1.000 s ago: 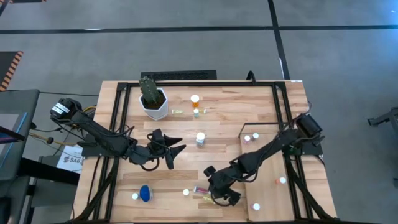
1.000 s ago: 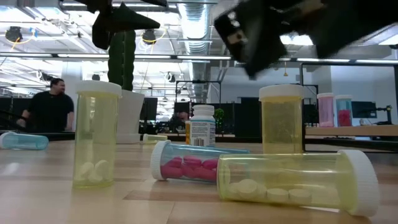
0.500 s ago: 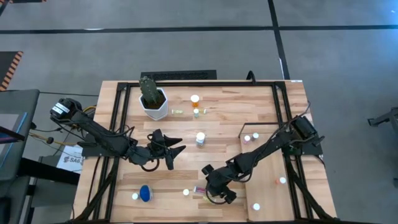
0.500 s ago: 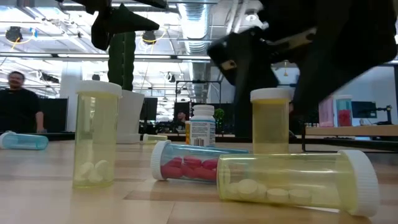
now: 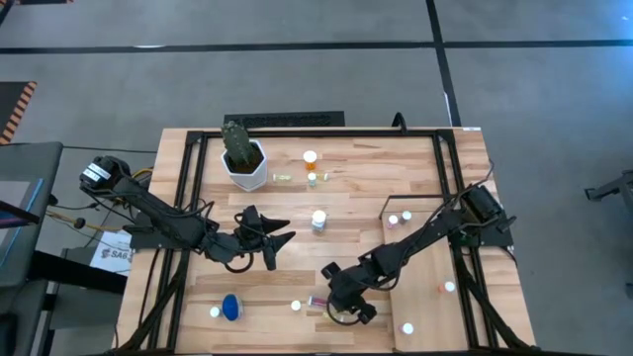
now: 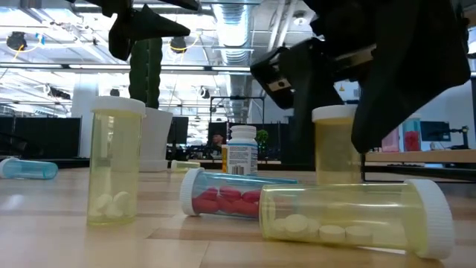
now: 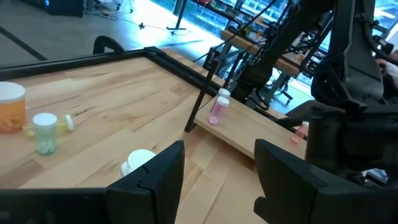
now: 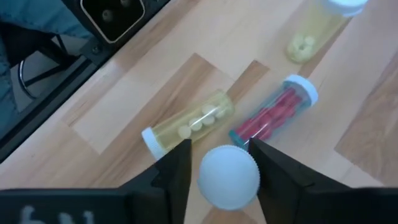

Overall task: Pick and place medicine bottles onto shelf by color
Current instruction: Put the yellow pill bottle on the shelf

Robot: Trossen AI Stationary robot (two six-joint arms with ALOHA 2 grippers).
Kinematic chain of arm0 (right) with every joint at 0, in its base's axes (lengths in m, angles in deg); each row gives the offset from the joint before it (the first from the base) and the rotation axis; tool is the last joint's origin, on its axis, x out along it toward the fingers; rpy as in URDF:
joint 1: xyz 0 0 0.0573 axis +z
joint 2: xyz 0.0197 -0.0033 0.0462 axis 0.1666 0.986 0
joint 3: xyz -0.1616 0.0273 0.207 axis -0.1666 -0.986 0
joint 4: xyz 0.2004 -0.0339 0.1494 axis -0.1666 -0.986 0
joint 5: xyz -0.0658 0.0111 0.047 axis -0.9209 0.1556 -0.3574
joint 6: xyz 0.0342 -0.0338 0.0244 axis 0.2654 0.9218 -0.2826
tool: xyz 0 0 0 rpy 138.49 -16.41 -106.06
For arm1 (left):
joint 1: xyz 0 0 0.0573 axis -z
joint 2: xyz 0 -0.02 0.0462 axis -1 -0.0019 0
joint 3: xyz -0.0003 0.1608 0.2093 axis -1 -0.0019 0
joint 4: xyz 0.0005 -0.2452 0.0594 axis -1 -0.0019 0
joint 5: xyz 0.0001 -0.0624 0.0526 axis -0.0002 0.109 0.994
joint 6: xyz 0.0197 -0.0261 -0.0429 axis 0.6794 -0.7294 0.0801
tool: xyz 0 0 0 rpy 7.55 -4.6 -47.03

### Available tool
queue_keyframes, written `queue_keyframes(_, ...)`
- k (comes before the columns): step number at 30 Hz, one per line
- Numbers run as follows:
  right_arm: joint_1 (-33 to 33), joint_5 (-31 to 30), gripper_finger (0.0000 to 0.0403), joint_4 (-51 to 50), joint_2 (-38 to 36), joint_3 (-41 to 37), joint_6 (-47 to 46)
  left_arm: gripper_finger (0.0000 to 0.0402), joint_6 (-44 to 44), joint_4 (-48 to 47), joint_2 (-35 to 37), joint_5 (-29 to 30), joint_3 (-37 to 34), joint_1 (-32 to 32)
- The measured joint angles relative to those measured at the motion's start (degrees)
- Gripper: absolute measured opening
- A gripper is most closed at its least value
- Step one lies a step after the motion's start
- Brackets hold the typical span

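Your right gripper (image 8: 217, 163) is sitting low at the near edge of the table, and its fingers are straddling an upright yellow bottle (image 6: 338, 145) with a white cap (image 8: 228, 176). They're pressing close on both sides, but I can't honestly tell whether they're gripping it or just bracketing it.

Just beside it two bottles are lying on their sides: a yellow one with white tablets (image 6: 349, 219) and a blue one full of pink capsules (image 6: 223, 197). Another yellow bottle (image 6: 114, 160) is standing a bit farther along.

Your left gripper (image 5: 272, 240) is hanging over the middle of the table with its fingers spread apart and nothing between them.

The striped plank tabletop (image 5: 356, 188) is carrying the rest: a white-capped bottle (image 5: 318, 221) near the centre, an orange one (image 5: 311, 159) toward the far side, a blue one (image 5: 230, 308) near the front, and a white pot with a cactus (image 5: 242, 158).

The pale shelf panel (image 5: 435, 262) is lying on the right side, with a few capped bottles standing on it, including a pink one (image 7: 217, 111).

Beyond the table, an open workshop with ceiling lights and desks is showing.
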Motion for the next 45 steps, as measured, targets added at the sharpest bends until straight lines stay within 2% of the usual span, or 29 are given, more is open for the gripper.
queue_keyframes(8, -0.1, 0.2, 0.0118, -2.8, -0.5, 0.1, 0.6, 0.0183, -0.2, 0.1, 0.0, 0.1, 0.0, 0.0)
queue_keyframes(12, -0.4, 0.3, 0.0123, -7.2, -3.0, 0.0, 1.9, 0.0183, -0.6, 0.1, 0.0, 0.1, 0.0, 0.0)
queue_keyframes(17, -1.1, 0.3, 0.014, -15.2, -10.0, 0.0, 2.6, 0.0183, -1.1, 0.3, 0.0, 0.4, 0.0, 0.0)
queue_keyframes(23, -0.5, 0.6, 0.0128, -28.3, -19.1, 0.0, 3.6, 0.0183, -2.0, 0.3, 0.0, 1.8, 0.0, 0.0)
queue_keyframes(29, 4.0, 1.2, 0.0127, -33.9, -30.5, -6.5, 3.1, 0.0183, -5.2, 0.5, 0.0, 7.3, 0.0, 0.0)
queue_keyframes(36, 11.8, -1.6, 0.0134, -27.9, -43.4, -16.5, -8.5, 0.0183, -5.4, 1.4, 0.0, 11.7, 0.0, 0.0)
queue_keyframes(40, 17.3, -3.0, 0.0131, -26.7, -45.0, -18.6, -12.7, 0.0183, -6.8, 1.4, 0.0, 12.4, 0.0, 0.0)
queue_keyframes(45, 23.9, -3.1, 0.0131, -26.7, -43.0, -18.9, -12.5, 0.0183, -8.5, 3.0, 0.0, 12.4, 0.0, 0.0)
